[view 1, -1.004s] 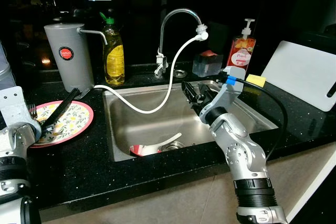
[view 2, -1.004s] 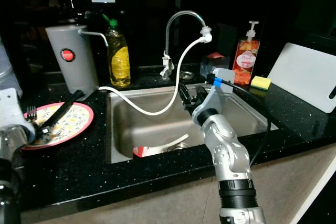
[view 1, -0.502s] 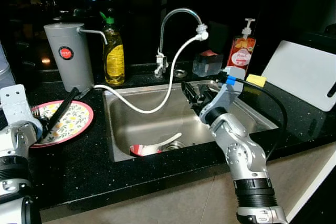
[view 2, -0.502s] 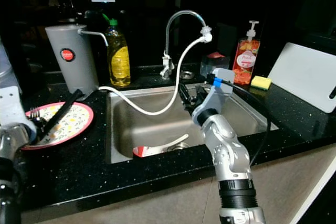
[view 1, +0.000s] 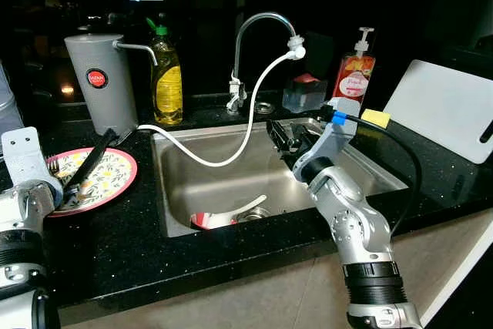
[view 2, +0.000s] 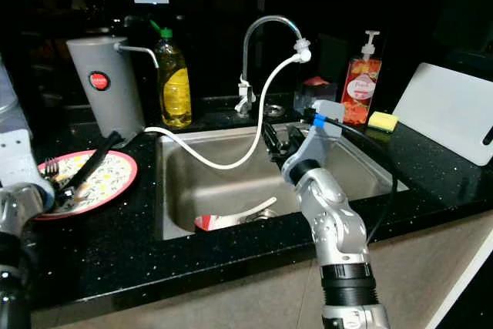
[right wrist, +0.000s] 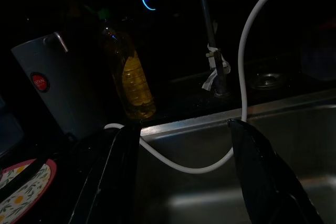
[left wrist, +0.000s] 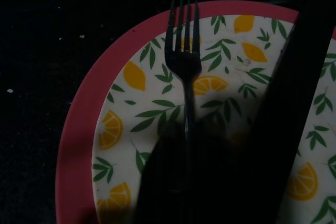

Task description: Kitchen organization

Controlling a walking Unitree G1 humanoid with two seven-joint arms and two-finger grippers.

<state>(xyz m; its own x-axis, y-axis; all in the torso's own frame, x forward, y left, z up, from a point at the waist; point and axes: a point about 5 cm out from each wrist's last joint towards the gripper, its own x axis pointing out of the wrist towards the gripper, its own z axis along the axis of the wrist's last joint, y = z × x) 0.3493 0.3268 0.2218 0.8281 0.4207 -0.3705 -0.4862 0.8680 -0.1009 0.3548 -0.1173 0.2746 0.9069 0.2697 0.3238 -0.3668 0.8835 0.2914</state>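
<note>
Left wrist view looks down on a red-rimmed plate (left wrist: 79, 145) printed with lemons and leaves, with a dark fork (left wrist: 184, 61) lying on it, tines pointing away from the camera. A black knife crosses the plate beside the fork, and a dark mass lies over the fork's handle; whether the left claw is clenched on the handle or released, I cannot tell.

From the head views the plate (view 1: 115, 182) sits on the black table (view 1: 115, 244) left of the sink (view 1: 173, 190), with the left claw reaching over it from the near side. Behind the plate stands a grey canister (view 1: 100, 82) with a red badge, and just beside that a bottle of yellow dish liquid (view 1: 166, 82).

The right claw (view 1: 286, 138) hovers over the sink's right half, its two fingers (right wrist: 123, 171) spread apart, released and grasping nothing. In front of it a white hose (view 1: 254, 113) runs from the tap spout (view 1: 262, 25) down across the basin to the table by the canister. A red and white item (view 1: 219, 217) lies at the bottom of the sink near the drain.

Right of the tap stand a clear container (view 1: 304, 94), a red soap pump bottle (view 1: 354, 71) and a yellow sponge (view 1: 375, 118). A white cutting board (view 1: 447, 109) leans at the far right.
</note>
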